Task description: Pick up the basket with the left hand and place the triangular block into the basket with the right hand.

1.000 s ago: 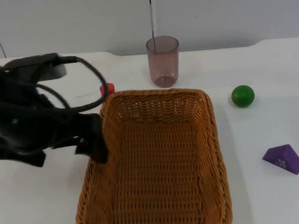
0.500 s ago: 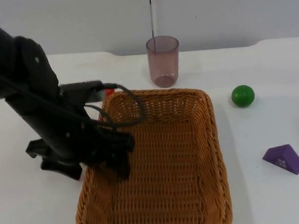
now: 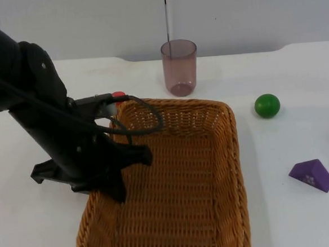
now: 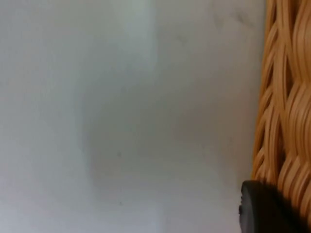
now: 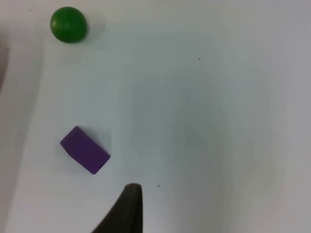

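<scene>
A: Left gripper (image 3: 115, 186), where?

B: Mine's at the woven wicker basket (image 3: 179, 173), on its 9 o'clock rim; the basket wall (image 4: 284, 107) sits right against my fingertip (image 4: 262, 208) in the left wrist view. Looks like one finger inside the wall and one outside, and they're clamped on the rim. Basket lies mid-counter, long axis 12 to 6.

A: Right gripper?

B: Waiting off to the side over bare white counter (image 3: 296, 69). One fingertip (image 5: 127, 208) shows in its wrist view; jaws apart or together, cannot tell.

A: Block?

B: Purple triangular block (image 3: 311, 175) at the basket's 3 o'clock, apart from the rim, flat on the counter. In the right wrist view the block (image 5: 85, 150) is near my fingertip, long axis running roughly 10 to 4. Right arm's clearly nearer, left is across the basket.

A: Other stuff?

B: Green ball (image 3: 267, 105) at 12 from the block, translucent purple cup (image 3: 180, 67) past the basket's 12 o'clock end, small red thing (image 3: 118, 95) at its 11 corner.
</scene>
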You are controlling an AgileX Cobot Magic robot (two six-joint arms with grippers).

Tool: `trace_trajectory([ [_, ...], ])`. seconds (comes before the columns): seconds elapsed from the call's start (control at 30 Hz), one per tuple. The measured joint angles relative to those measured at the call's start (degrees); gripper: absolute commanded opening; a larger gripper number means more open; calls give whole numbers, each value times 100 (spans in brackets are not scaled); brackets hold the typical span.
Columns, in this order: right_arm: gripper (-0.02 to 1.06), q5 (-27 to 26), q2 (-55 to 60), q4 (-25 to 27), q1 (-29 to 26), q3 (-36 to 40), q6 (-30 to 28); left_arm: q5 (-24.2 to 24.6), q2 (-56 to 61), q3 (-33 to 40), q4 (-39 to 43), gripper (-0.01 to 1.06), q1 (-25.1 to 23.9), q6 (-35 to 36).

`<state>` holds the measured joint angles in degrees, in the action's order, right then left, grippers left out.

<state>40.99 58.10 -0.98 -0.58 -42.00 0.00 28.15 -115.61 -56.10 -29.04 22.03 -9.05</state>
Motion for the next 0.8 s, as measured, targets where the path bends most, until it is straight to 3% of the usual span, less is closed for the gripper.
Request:
trace_trajectory([
  [0.27,105,0,0,0,0,0,0,535,1060,642,97,0,-114,-106],
  [0.4,105,59,0,0,0,0,0,854,1587,837,-2,0,-502,-452],
  [0.53,105,149,0,0,0,0,0,1201,2181,984,-581,0,-1309,-1259],
  [0.8,105,217,0,0,0,0,0,1620,2355,1206,-942,0,-2311,-2010],
])
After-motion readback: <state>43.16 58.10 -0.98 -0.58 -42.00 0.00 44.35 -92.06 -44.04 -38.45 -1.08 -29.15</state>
